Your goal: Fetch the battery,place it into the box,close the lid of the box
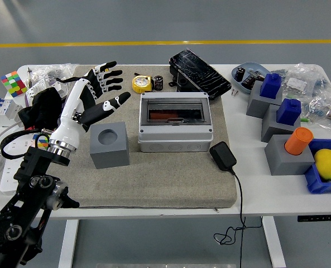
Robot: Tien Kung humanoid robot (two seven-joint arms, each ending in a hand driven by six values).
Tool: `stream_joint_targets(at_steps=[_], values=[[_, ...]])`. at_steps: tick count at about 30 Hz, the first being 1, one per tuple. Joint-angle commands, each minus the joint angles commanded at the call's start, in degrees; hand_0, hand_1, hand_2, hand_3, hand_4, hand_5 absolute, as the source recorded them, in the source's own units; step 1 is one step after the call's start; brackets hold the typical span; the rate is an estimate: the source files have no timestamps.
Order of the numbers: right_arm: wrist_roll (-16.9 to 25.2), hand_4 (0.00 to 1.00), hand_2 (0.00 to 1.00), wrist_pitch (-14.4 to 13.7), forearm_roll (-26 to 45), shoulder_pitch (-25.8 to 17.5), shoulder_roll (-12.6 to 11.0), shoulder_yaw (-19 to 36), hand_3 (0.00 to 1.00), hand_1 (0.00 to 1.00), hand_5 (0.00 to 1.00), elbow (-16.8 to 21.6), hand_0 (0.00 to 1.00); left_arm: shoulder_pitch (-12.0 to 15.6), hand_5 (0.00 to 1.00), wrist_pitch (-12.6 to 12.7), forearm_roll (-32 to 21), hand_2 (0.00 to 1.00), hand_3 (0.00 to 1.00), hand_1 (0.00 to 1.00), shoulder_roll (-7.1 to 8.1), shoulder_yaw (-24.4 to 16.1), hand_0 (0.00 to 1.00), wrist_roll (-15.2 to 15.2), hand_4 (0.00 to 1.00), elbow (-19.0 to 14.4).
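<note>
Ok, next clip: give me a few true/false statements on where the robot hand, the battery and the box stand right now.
1. The left robot hand holds the battery. False: its fingers are spread and hold nothing.
2. The battery stands on the mat behind the box, beside the yellow tape measure. True.
3. The box's lid is open. False: the tinted lid lies shut.
4. The grey cube sits left of the box. True.
5. The right robot hand rests on the box. False: it is out of view.
</note>
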Motion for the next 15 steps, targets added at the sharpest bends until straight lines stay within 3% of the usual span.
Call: stream_joint_targets(at_steps=[15], values=[[0.1, 0.998, 0.735, 0.0, -0.1, -0.2, 0.3, 0.2, 0.752, 0.723, 0.556, 0.0, 0.762, 0.7, 0.303, 0.2, 0.0, 0.738, 0.791, 0.681, -0.21, -0.4, 0.592, 0.0, 0.998, -0.2]])
